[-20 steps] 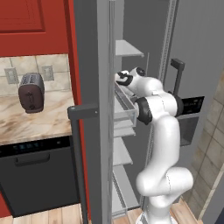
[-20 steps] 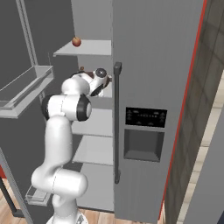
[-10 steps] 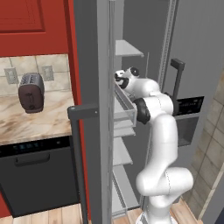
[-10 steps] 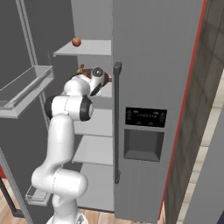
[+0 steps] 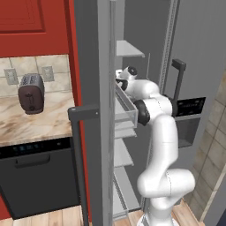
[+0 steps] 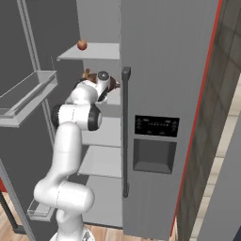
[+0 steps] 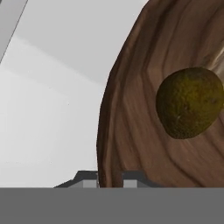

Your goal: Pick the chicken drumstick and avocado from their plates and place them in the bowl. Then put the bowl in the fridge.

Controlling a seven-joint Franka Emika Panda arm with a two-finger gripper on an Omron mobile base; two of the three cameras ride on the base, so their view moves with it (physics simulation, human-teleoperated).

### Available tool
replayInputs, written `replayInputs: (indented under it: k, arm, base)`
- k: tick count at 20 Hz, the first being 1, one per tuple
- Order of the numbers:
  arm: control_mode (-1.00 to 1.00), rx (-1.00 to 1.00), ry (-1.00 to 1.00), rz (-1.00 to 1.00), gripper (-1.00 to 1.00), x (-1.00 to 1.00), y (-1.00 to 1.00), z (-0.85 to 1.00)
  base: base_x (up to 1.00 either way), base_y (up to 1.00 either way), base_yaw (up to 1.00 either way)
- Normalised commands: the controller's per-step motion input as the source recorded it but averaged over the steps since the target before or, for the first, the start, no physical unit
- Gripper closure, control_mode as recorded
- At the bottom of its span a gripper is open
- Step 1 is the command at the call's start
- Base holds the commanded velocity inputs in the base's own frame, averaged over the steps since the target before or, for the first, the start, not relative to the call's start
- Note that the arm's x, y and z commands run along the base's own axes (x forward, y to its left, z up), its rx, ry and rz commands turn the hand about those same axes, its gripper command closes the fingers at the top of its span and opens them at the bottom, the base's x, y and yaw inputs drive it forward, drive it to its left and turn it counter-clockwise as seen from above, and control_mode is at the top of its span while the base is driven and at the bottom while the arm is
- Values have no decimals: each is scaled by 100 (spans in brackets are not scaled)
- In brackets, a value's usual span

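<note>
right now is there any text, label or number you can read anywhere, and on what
No legible text anywhere.
Fridge dispenser panel: faint light marks, too small to read.
Oven control strip: small bluish marks, too blurred to read.
Toaster, bowl, avocado: no markings.

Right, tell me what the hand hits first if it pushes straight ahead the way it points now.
The hand is shut on the rim of the bowl, so that moves with it. Beyond lies the pale inside of the fridge; probably its wall first, though depth is unclear.

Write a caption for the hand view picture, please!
Dark olive-green avocado sitting in the wide brown wooden bowl, its rim pinched by the fingers.
</note>
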Motion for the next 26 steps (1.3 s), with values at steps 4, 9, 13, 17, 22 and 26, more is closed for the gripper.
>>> replayInputs:
  k: [4, 9, 13, 17, 22, 26]
  arm:
    - [-100, -2, 0, 0, 100, 29, 10, -10]
    - [-100, -5, 0, 0, -100, 26, 6, -8]
    - [-100, -10, 0, 0, -100, 11, 0, -14]
    - [-100, -3, 0, 0, -100, 1, -3, -7]
    - [-100, 0, 0, 0, -100, 0, -2, 0]
    - [-100, 0, 0, 0, -100, -3, -2, 1]
  base:
    - [0, 0, 0]
    - [0, 0, 0]
    - [0, 0, 0]
    - [0, 0, 0]
    - [0, 0, 0]
    - [0, 0, 0]
